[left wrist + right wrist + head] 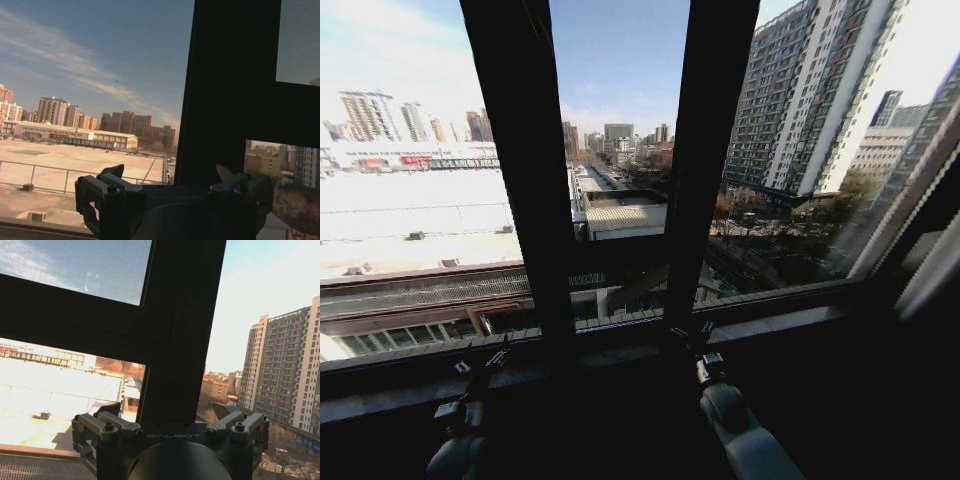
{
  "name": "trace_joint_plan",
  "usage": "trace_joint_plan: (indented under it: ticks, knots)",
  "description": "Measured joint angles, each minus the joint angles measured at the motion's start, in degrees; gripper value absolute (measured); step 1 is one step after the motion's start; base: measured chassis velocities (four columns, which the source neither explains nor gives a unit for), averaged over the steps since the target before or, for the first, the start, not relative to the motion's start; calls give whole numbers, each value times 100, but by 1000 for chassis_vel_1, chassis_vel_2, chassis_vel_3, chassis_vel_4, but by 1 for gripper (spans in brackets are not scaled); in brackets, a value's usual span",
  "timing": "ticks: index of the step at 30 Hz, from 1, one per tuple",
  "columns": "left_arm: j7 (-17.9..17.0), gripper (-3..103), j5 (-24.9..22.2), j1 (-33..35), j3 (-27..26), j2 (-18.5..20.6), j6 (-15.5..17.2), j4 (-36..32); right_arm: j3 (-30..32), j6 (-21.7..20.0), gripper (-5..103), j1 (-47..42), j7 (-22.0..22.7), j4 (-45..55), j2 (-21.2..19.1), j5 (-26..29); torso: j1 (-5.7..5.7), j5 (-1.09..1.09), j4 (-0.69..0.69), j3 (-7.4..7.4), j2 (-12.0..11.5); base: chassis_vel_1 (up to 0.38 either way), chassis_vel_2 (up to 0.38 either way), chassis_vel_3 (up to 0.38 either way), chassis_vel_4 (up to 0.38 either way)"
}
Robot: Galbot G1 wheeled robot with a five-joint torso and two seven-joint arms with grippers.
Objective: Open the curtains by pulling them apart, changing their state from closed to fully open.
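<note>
Head view showed both grippers low before the black window frame (530, 180), left gripper (480, 365) and right gripper (692, 340) each spread open, gripping nothing. Sheer curtain (880, 190) hung bunched at the right edge.

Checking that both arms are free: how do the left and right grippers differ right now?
The left gripper sits low before the left window bar; the right gripper sits low before the right window bar. The right arm looks pale grey, as does the left arm. Both grippers are open and hold nothing.
</note>
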Motion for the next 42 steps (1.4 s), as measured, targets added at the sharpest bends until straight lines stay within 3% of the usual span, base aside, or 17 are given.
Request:
trace_joint_plan:
  ticks: [20,30,42]
  knots:
    - [3,100,0,0,1,0,0,0,1,0,100,0,0,0,-2,0,0,3,-2,0,0,-352,-312,354,310]
    - [1,100,0,0,-4,2,0,0,-3,0,100,0,-1,0,2,0,0,-4,4,0,0,-17,-38,50,14]
    - [0,100,0,0,-2,1,0,0,-2,0,100,0,-1,0,0,0,0,2,0,0,0,-26,-24,24,19]
